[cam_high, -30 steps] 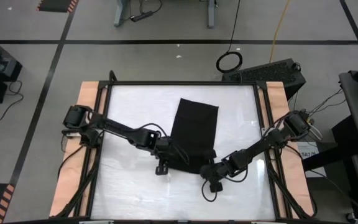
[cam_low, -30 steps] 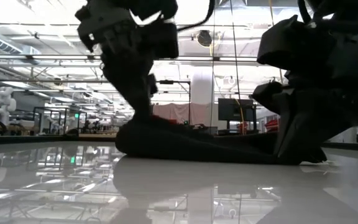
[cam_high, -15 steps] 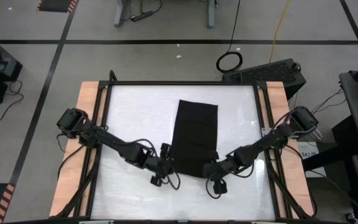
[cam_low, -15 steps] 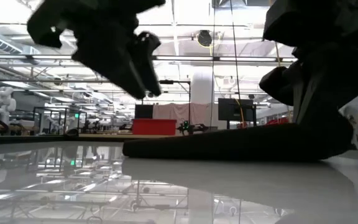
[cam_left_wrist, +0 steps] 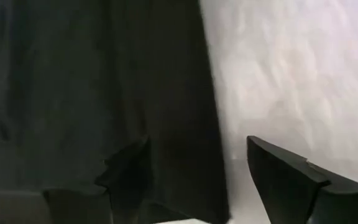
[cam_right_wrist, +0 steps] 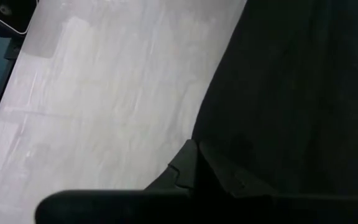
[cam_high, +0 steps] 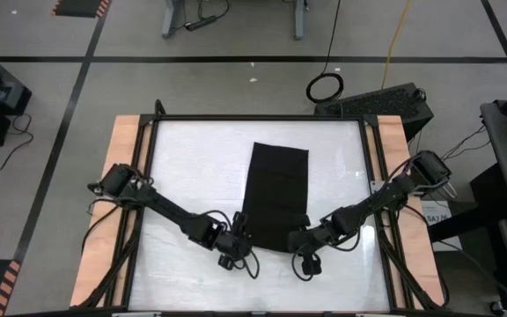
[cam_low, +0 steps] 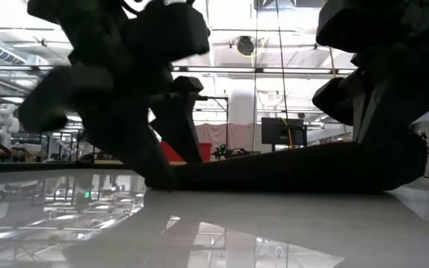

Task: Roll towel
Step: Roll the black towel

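Flat, soft black rectangular towel (cam_high: 275,194) on glossy white tabletop (cam_high: 183,167), left tool (cam_high: 241,231) spread, right tool (cam_high: 299,239) pinching towel.

In the low view the left hand (cam_low: 151,160) is smeared by blur, hiding the towel's (cam_low: 289,167) end behind it. The right hand (cam_high: 299,239) covers the towel's near corner. Both wrist views cut the towel off at their edges.

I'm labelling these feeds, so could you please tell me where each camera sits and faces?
High: overhead, straight down; both arms, towel, table.
Low: tabletop height, level into the room; both arms, towel edge-on.
Left wrist: looks past the open left end effector, astride the towel's edge.
Right wrist: past the shut right end effector, at the towel.
All share the towel.
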